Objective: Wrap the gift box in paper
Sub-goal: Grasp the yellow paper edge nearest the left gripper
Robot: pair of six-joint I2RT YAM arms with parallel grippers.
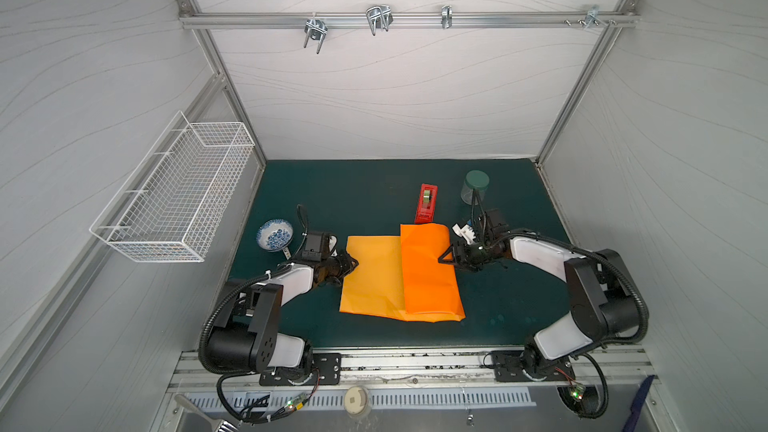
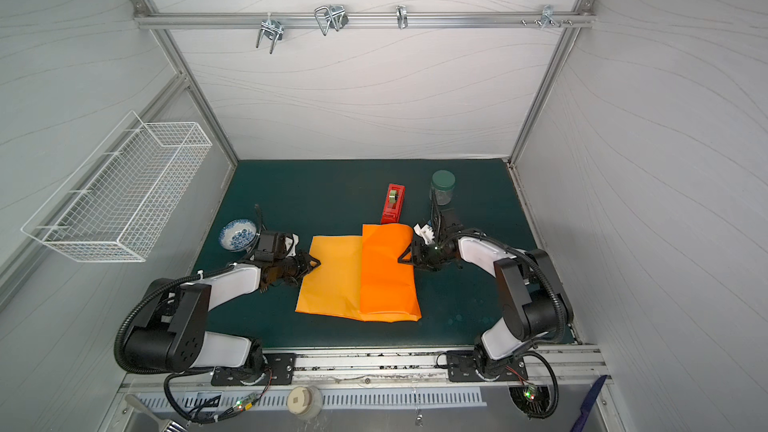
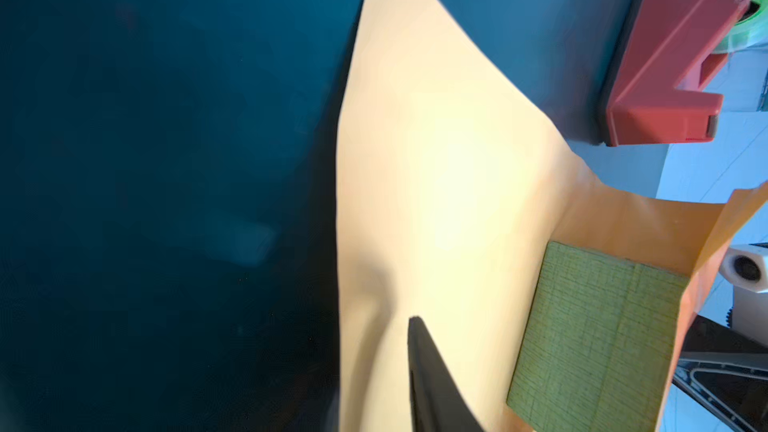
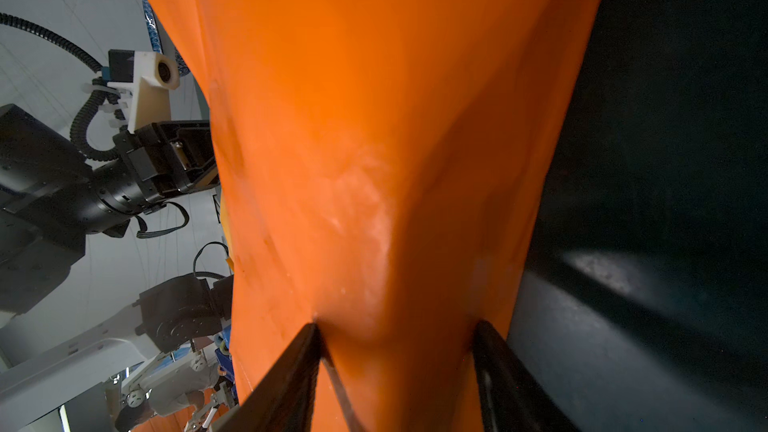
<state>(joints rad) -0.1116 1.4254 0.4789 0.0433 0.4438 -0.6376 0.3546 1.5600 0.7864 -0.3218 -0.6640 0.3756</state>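
The orange paper (image 1: 374,276) lies spread on the green mat, and its right part is folded over as a brighter orange flap (image 1: 428,272). The olive-green gift box (image 3: 594,338) shows only in the left wrist view, lying on the paper's pale side and half under that flap. My right gripper (image 1: 446,257) is at the flap's right edge. Its fingers (image 4: 311,338) clamp the paper-covered box between them. My left gripper (image 1: 353,263) is at the paper's left edge. One finger (image 3: 428,367) lies over the sheet and the other is hidden.
A red tape dispenser (image 1: 427,202) stands just behind the paper. A green-lidded jar (image 1: 476,187) is at the back right. A blue-patterned bowl (image 1: 274,234) sits behind the left arm. A white wire basket (image 1: 174,197) hangs on the left wall.
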